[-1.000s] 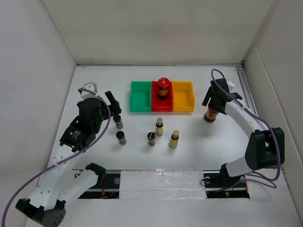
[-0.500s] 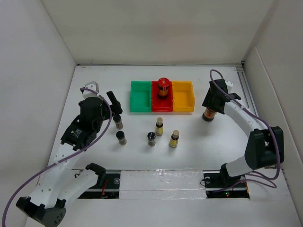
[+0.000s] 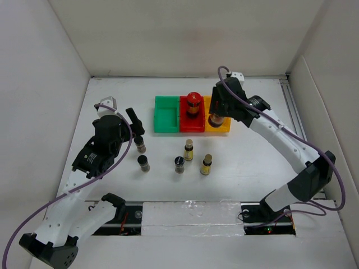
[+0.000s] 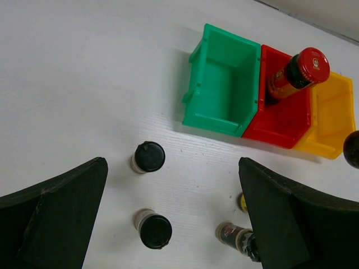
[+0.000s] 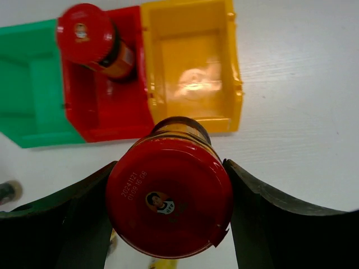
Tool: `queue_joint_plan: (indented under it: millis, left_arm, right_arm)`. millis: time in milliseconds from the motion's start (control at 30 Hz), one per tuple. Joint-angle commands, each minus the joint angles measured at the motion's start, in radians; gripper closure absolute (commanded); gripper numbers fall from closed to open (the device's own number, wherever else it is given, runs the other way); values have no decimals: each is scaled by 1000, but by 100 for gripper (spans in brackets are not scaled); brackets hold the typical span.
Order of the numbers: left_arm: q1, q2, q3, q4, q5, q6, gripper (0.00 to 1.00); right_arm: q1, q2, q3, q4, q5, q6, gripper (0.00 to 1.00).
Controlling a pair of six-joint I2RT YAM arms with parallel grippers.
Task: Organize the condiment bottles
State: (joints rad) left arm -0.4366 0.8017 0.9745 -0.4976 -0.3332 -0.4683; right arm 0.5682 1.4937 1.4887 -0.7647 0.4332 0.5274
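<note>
The right claw [image 3: 215, 114] is clamped on a wide dark glass jar with a red cap [image 5: 168, 202], held over the near left corner of the yellow plastic bin [image 3: 223, 107] toward the far edge of the white table [image 3: 269, 168]. The left claw [image 4: 172, 165] stands wide apart above the short black-capped dark bottles [image 4: 149, 156] nearer the table's left edge. A second red-capped jar [image 3: 194, 103] stands in the red plastic bin [image 3: 187, 126].
</note>
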Motion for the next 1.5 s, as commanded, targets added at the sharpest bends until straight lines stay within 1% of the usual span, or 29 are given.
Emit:
queue_joint_plan:
  millis: [0,33,67,100,133,167,200,233,333,500,733,967,1133,1400,1467]
  left_arm:
    - [4,-16,-8,21,-27,5,1]
    - [4,-16,-7,19,-29,2,1]
    - [4,-21,-8,19,-35,0,1]
    - [4,-21,-8,19,-36,0,1]
    - [4,-24,-8,19,-36,0,1]
    - [4,-21,-11,22,-32,0,1]
    - [4,-21,-11,22,-32,0,1]
    - [4,-18,-13,24,-32,0,1]
    - [4,-4,-10,21,-27,2,1]
    - [4,-7,-11,25,-18,7,1]
    - [4,-7,-13,27,-12,8,1]
    - [4,-9,-11,30,-7,10,1]
    - [4,-6,-13,30,-6,10,1]
    - [4,2,-13,31,0,13,1]
    - [4,2,-11,33,0,14,1]
  right_arm:
    - [51,69,143,51,16,-13,100]
    - [74,98,168,53,12,-24,100]
    - [103,188,256,53,19,-33,100]
    - [104,244,319,39,32,-36,100]
    - [104,244,320,39,32,-37,100]
    - [117,302,409,15,38,-37,100]
    - [117,303,410,15,38,-32,100]
    - [117,350,436,4,35,-32,100]
    - [127,399,485,8,29,-29,100]
    - [127,436,482,77,18,-32,100]
    - [116,488,476,108,13,-38,100]
    - [96,476,423,180,-8,-37,100]
    - [76,516,443,170,-22,-41,100]
    - [76,553,409,177,-21,-35,100]
    - [76,556,392,188,-24,-32,96]
